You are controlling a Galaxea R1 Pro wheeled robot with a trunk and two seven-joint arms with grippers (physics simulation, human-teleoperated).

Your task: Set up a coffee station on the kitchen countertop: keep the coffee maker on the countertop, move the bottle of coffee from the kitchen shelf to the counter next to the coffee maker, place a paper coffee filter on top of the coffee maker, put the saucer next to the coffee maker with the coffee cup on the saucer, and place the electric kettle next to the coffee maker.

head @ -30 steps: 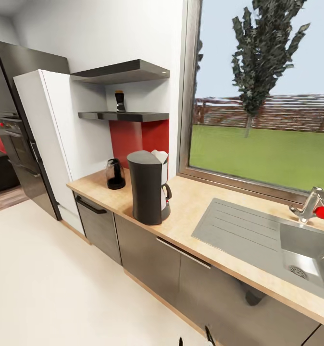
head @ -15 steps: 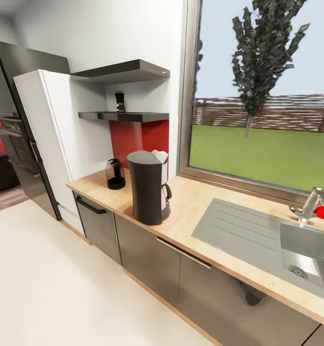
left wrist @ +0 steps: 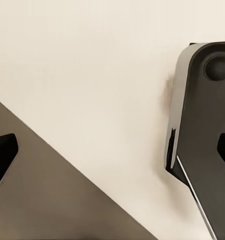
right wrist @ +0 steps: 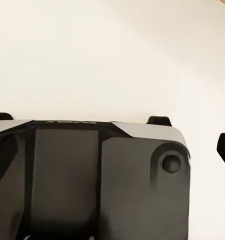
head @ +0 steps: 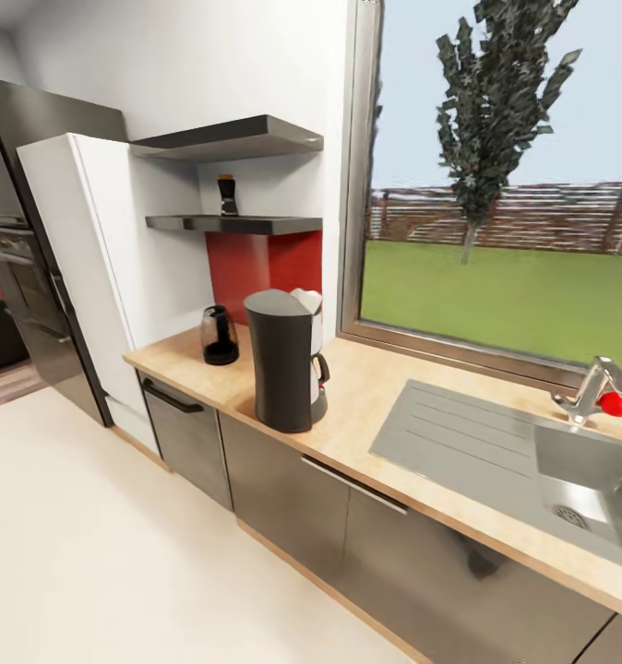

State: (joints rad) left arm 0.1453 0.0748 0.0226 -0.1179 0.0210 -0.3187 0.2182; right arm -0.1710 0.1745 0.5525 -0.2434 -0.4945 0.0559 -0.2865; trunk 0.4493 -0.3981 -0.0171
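The coffee maker (head: 284, 360) stands upright on the countertop (head: 376, 392), near its front edge, and a white paper coffee filter (head: 308, 301) lies on its top. The electric kettle (head: 219, 335) stands on the same countertop, a little apart from the machine, on the side of the white cabinet (head: 80, 267). The bottle of coffee (head: 227, 195) stands on the kitchen shelf (head: 237, 223), above the red wall panel (head: 260, 263). A steel sink (head: 532, 461) is set into the worktop under the window (head: 505, 184). In the wrist views, the left gripper (left wrist: 112, 150) and the right gripper (right wrist: 112, 145) each show dark fingertips wide apart, with nothing between them, above the pale floor (head: 99, 553) and the robot's dark base (right wrist: 92, 185).
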